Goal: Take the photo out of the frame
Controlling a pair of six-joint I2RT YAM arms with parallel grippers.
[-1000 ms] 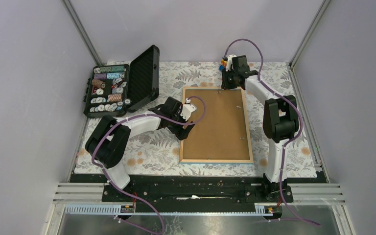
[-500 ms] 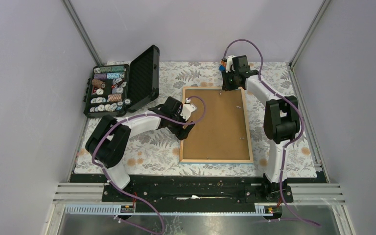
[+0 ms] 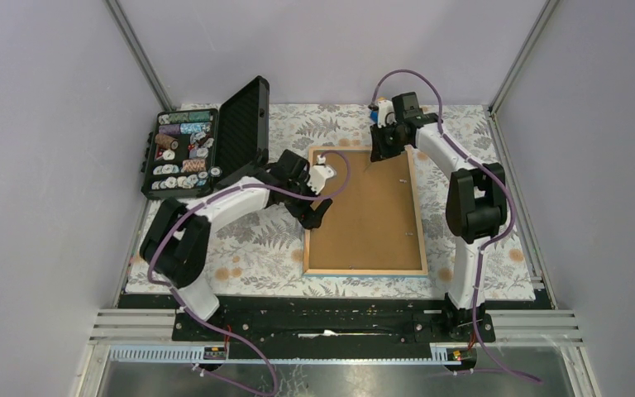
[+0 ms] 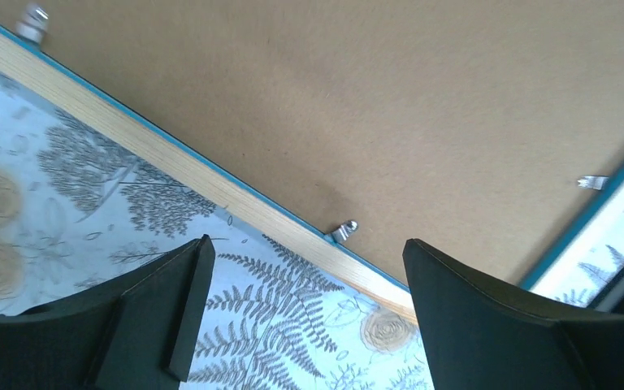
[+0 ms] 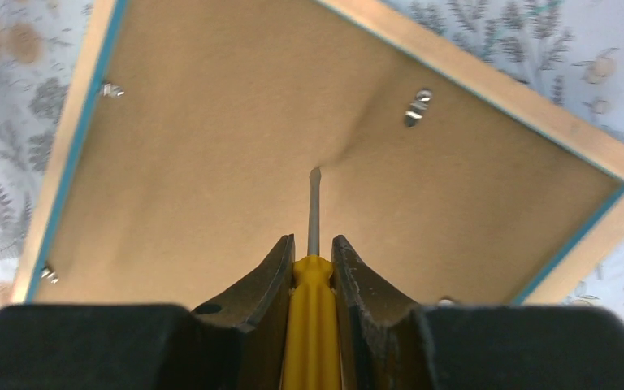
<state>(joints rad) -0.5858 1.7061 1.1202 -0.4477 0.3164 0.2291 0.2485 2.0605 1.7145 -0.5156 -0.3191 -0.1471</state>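
The frame (image 3: 365, 270) lies face down on the mat, its brown backing board (image 3: 372, 215) up. The photo is hidden under the board. My left gripper (image 3: 318, 213) is open and empty, hovering over the frame's left rim (image 4: 211, 191) near a small metal clip (image 4: 343, 231). My right gripper (image 3: 378, 149) is shut on a yellow-handled screwdriver (image 5: 313, 325) above the frame's far end. The screwdriver's metal shaft (image 5: 314, 211) points down at the board, left of another clip (image 5: 415, 106).
An open black case of poker chips (image 3: 207, 149) stands at the back left, close to my left arm. The fern-patterned mat (image 3: 256, 248) covers the table. Enclosure walls stand on the left, right and far sides.
My left gripper has risen and shifted a little toward the far side along the frame's left rim. My right gripper has moved only a little, still over the frame's far edge with the screwdriver.
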